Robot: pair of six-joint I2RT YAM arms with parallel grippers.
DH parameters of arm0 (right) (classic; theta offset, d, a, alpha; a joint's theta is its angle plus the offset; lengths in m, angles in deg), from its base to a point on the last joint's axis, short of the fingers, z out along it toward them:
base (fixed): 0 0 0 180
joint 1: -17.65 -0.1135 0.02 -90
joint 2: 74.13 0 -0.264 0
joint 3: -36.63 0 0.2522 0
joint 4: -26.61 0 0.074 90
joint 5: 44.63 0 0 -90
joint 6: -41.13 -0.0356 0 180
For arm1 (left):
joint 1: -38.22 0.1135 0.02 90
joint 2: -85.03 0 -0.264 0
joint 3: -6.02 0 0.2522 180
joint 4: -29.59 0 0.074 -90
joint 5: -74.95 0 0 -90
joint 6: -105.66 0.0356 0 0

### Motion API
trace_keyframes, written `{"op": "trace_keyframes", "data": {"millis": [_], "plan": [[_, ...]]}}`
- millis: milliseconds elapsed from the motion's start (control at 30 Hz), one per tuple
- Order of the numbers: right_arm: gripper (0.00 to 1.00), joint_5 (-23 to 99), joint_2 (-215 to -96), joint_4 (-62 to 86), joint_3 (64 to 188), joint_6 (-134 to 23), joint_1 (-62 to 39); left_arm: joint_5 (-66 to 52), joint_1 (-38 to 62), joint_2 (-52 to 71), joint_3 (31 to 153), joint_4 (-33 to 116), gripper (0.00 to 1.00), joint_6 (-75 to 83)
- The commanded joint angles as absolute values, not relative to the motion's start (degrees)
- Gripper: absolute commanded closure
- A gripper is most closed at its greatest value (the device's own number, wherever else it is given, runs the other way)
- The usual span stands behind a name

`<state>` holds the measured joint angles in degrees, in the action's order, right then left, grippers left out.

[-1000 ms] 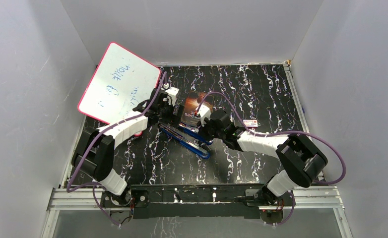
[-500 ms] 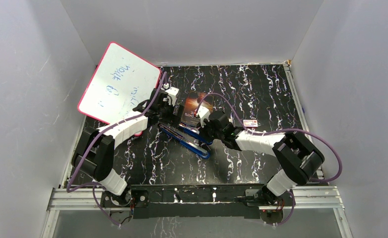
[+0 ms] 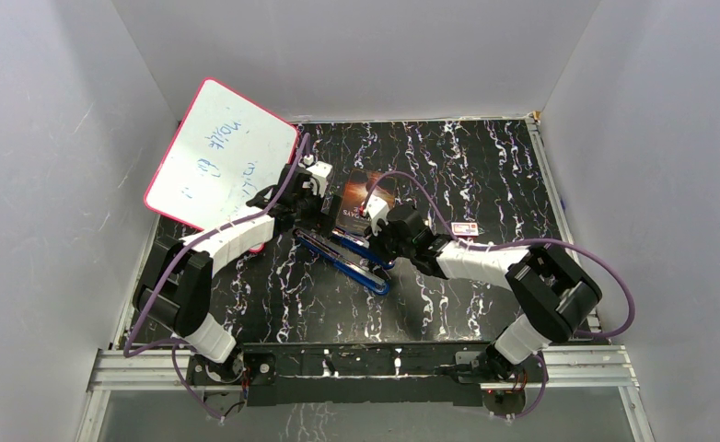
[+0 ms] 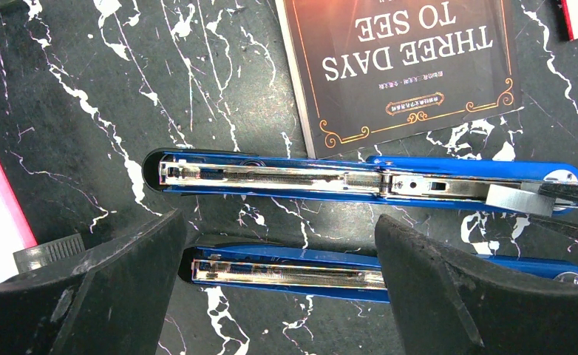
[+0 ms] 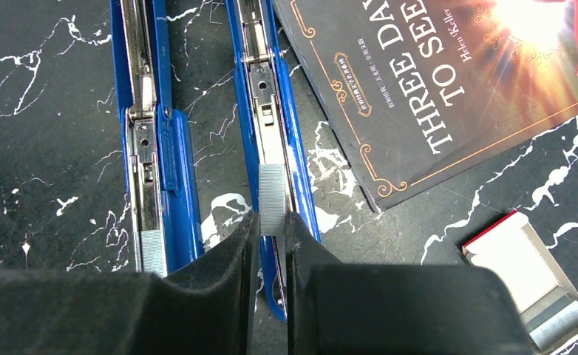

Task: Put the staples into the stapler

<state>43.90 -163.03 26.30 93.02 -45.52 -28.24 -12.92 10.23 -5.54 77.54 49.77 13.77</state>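
Right tool (image 5: 271, 222) is pinched shut on the staples (image 5: 272, 194), a short ribbed grey strip caught between the two black fingertips at the lower middle of the right wrist view. From where I stand, the strip lies lengthwise over the metal rail of an opened blue stapler (image 5: 264, 96), at the rail's lower end in the frame. I cannot tell whether it sits down in the rail or just above it. To the left, a second blue stapler (image 5: 175, 163) lies parallel on the black marbled worktop (image 5: 49, 111), with a similar ribbed grey strip (image 5: 153, 251) at its lower end. A dark book (image 5: 449, 81) fills the upper right, and a small red-and-white box (image 5: 526, 274) lies at the lower right. Left tool (image 4: 279, 222) hangs over both staplers with its fingers spread wide, gripping nothing.
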Motion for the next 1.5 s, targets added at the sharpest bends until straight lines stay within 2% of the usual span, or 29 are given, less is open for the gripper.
{"op": "trace_keyframes", "data": {"millis": [0, 1467], "plan": [[1.0, 43.7, -160.2, 30.1, 93.3, -45.5, -28.6, -12.7, 9.9, -3.5, 78.1, 49.6, 0.02, 14.3], [1.0, 45.3, -164.4, 21.5, 97.8, -45.1, -28.8, -12.5, 9.8, -3.5, 77.9, 49.5, 0.02, 14.4]]}}
